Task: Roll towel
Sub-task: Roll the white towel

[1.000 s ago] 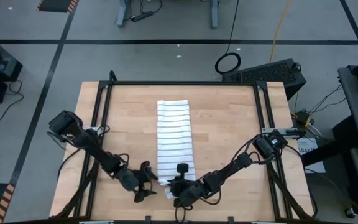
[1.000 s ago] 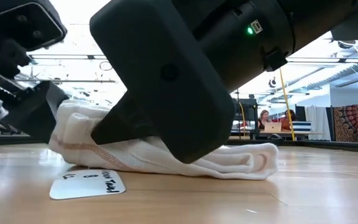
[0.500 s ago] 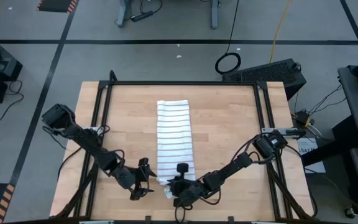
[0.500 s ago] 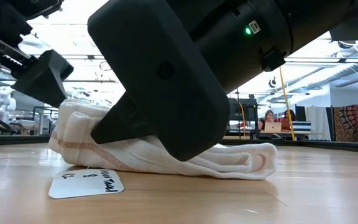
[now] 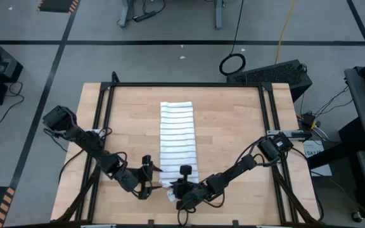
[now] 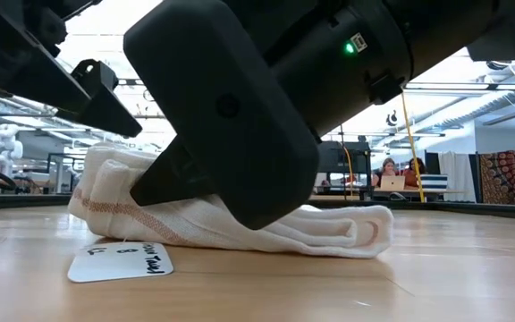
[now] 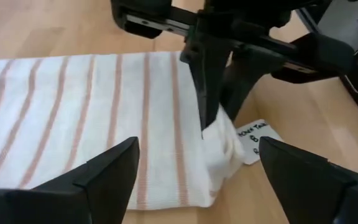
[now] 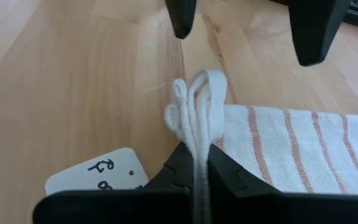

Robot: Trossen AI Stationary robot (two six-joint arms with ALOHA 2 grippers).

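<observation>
The towel (image 5: pixel 177 142), white with thin reddish stripes, lies as a long folded strip down the middle of the table, its length running from the far side to the near side. A white hand-written tag (image 6: pixel 119 262) lies on the wood by its near left corner. My right gripper (image 8: pixel 194 171) is shut on that corner. My left gripper (image 7: pixel 207 180) hovers open just left of the corner and a little above it, one finger on each side of it and touching nothing. My right gripper pinches the towel's near left corner (image 8: pixel 194 127) between its two fingers, several bunched layers standing on edge. The fingers (image 7: pixel 209 87) slant down from the table's right. The corner (image 6: pixel 105 174) is gathered up into a hump, and the rest lies flat on the table.
A black metal frame (image 5: pixel 106 114) runs round the wooden table top. Bare wood (image 5: pixel 233 126) lies on both sides of the towel. Beyond the table the low view shows a room with people at a desk (image 6: pixel 392 177).
My left gripper has risen from table height beside the towel's corner to a little above it, rolling as it went, and has stayed open. My right gripper and the towel have kept still.
</observation>
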